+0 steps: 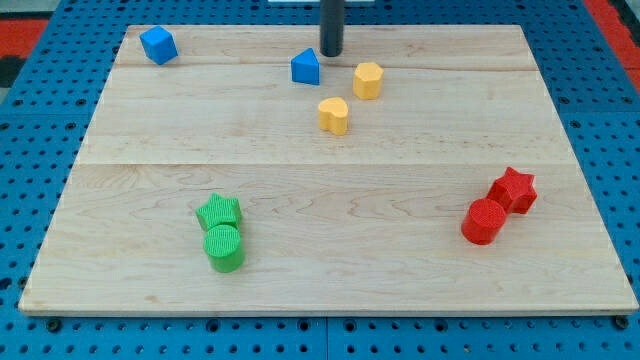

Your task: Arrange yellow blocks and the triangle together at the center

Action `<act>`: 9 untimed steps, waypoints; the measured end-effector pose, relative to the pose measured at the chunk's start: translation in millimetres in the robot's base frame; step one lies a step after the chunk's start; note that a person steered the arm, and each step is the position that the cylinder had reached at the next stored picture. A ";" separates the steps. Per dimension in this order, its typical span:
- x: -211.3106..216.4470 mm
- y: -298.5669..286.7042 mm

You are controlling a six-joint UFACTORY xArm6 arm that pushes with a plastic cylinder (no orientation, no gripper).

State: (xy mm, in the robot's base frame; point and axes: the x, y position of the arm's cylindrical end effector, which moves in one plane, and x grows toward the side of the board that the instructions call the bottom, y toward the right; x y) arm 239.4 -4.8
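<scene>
My tip rests on the worktop near its top edge, at about twelve o'clock from the board's middle. I carry no fingers, only a straight dark rod, so there is nothing to clench or release and nothing is held.

The blue triangle sits just beside my tip, at about eight o'clock from it, apart but close. The yellow hexagonal block lies near my tip at four o'clock. The yellow heart-shaped block lies at six o'clock from my tip, below both others. These three form a loose cluster, none touching, above the board's centre.

A blue cube sits well apart near the top left corner. A green star touches a green cylinder at seven o'clock from the centre. A red star touches a red cylinder at four o'clock from the centre.

The middle of the board lies open, with nothing between the cluster and it.

The worktop is pale wood in planks with visible grain, set on a blue perforated base. The blocks look smooth and matte.
</scene>
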 end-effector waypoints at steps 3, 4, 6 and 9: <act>53.8 -22.8; 17.5 10.7; 52.7 77.4; 16.5 20.7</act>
State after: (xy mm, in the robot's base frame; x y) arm 255.9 15.9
